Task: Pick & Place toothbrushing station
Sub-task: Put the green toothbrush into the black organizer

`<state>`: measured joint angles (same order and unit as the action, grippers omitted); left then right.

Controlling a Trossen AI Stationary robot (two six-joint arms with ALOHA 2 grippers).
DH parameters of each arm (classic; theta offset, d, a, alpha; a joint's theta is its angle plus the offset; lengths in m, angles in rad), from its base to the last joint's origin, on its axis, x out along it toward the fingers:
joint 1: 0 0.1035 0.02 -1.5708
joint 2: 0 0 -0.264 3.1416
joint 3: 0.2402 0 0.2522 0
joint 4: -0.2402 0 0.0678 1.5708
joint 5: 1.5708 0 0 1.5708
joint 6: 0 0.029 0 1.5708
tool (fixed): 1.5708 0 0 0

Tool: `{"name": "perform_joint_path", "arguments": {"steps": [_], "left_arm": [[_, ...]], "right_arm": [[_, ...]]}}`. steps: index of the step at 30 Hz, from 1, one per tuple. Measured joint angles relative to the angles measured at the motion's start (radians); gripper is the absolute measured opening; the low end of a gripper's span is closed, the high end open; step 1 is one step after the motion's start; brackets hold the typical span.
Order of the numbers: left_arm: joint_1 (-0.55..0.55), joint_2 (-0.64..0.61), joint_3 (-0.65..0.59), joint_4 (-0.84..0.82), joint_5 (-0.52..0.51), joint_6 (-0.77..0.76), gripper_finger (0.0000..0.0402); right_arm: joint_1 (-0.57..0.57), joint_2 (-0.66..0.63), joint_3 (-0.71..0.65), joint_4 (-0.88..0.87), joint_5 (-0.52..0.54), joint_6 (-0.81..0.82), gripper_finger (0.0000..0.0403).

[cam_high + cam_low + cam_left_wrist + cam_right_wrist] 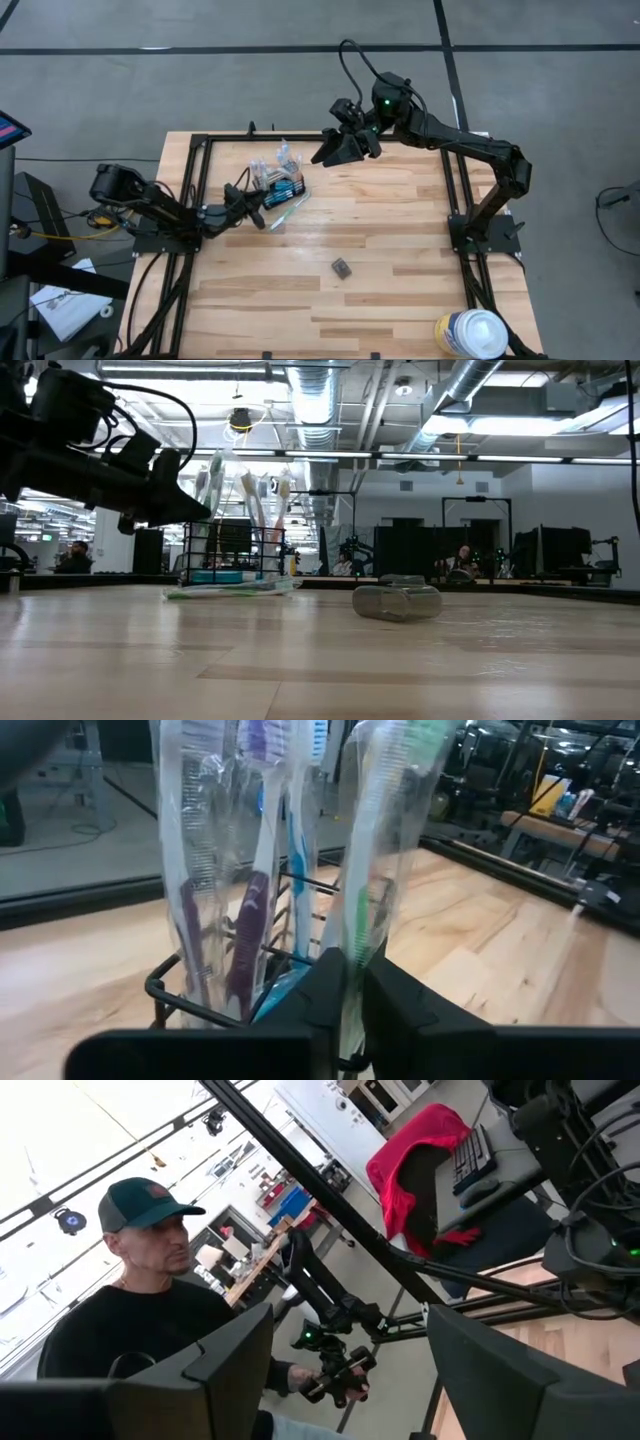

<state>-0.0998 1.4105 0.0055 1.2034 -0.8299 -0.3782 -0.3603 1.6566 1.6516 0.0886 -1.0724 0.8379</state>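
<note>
Left tool (pixel 262 213): closed on wrapped green toothbrush (pixel 385 840) at caddy (pixel 278 186) rim. Caddy: upright on surface (pixel 380 270), 11 o'clock from centre; brushes stand vertical, heads up. Loose wrapped toothbrush (pixel 288 209) lies flat, long axis 2–8 o'clock. Right tool (pixel 345 148): open, raised at 12 o'clock.

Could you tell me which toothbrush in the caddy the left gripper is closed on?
The green-handled toothbrush; the left gripper pinches its wrapper, while the purple and blue ones stand free.
</note>
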Motion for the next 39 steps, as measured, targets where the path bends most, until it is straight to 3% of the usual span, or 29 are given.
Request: {"name": "perform_joint_path", "arguments": {"steps": [8, 14, 18, 26, 29, 34, 39], "left_arm": [[0.000, -0.078, 0.000, -0.026, 0.089, 0.044, 0.0121], [0.000, -0.081, 0.000, -0.019, 0.092, 0.045, 0.0198], [0.000, -0.081, -0.001, -0.015, 0.072, 0.056, 0.0227], [0.000, -0.082, 0.022, 0.001, 0.073, 0.060, 0.0228], [-0.005, -0.104, 0.062, 0.009, 0.118, 0.093, 0.0218], [-0.043, -0.197, 0.161, 0.000, 0.246, 0.138, 0.0203], [-0.105, -0.314, 0.302, -0.145, 0.280, 0.237, 0.0192]], "right_arm": [[0.000, 0.000, 0.000, 0.000, -0.003, 0.000, 0.0256], [0.000, 0.000, 0.000, 0.000, -0.003, 0.000, 0.0256], [0.000, 0.000, 0.000, 0.000, -0.003, 0.000, 0.0256], [0.000, 0.000, 0.000, 0.001, -0.022, 0.000, 0.0256], [0.000, 0.000, 0.000, 0.001, -0.030, 0.000, 0.0256], [-0.010, 0.000, 0.000, 0.006, -0.031, 0.001, 0.0256], [-0.028, 0.000, 0.000, 0.097, -0.056, 0.055, 0.0256]]}}
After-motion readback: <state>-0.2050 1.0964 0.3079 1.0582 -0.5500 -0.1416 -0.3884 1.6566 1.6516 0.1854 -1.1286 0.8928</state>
